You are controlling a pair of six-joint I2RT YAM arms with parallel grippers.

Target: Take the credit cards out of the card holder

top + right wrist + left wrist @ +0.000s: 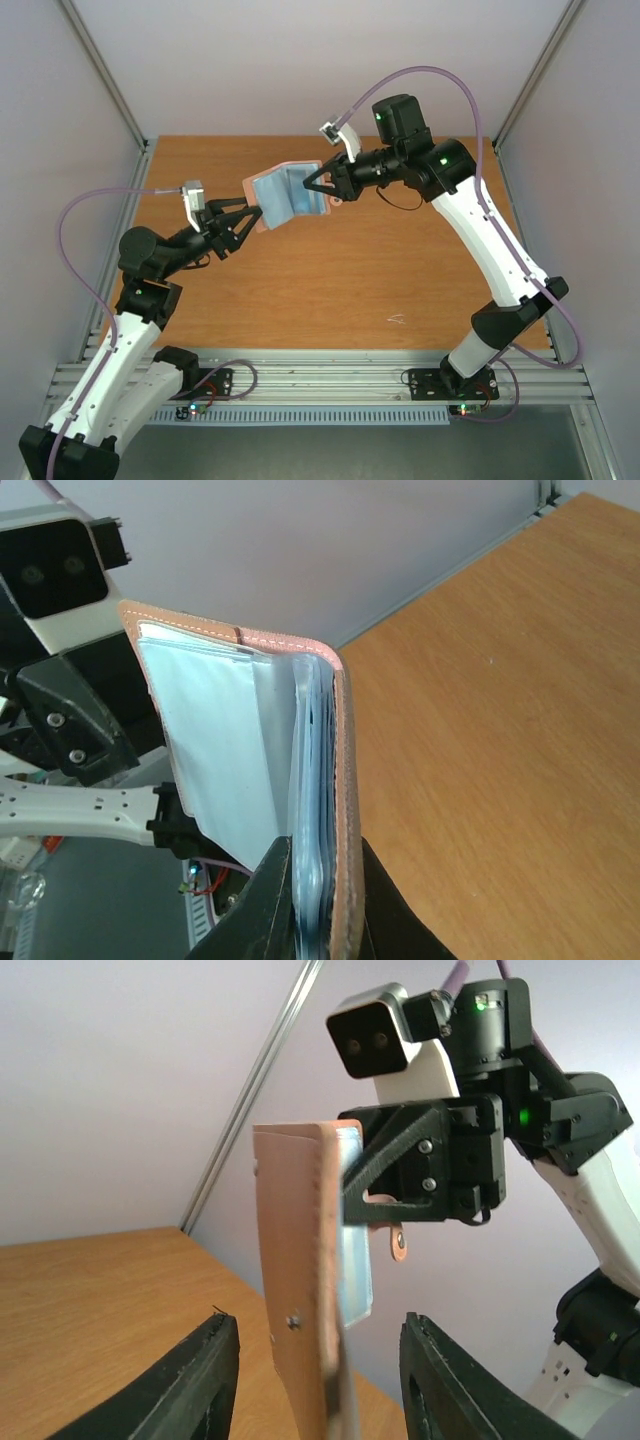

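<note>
The card holder (290, 195) hangs open in the air above the far middle of the table, light blue inside facing up, taupe outside. My right gripper (325, 186) is shut on its right panel; the right wrist view shows the jaws (320, 858) clamped on that panel (340, 740). My left gripper (256, 214) is open, its fingers either side of the left panel without touching it; in the left wrist view the taupe panel (295, 1280) stands between my fingertips (222, 1345). The credit cards are hidden in the pockets; only thin stacked edges (316, 780) show.
The wooden table (330, 290) is walled by grey panels at the left, back and right. A metal rail (330, 370) runs along the near edge by the arm bases. A small white mark (397, 320) lies on the wood at front right.
</note>
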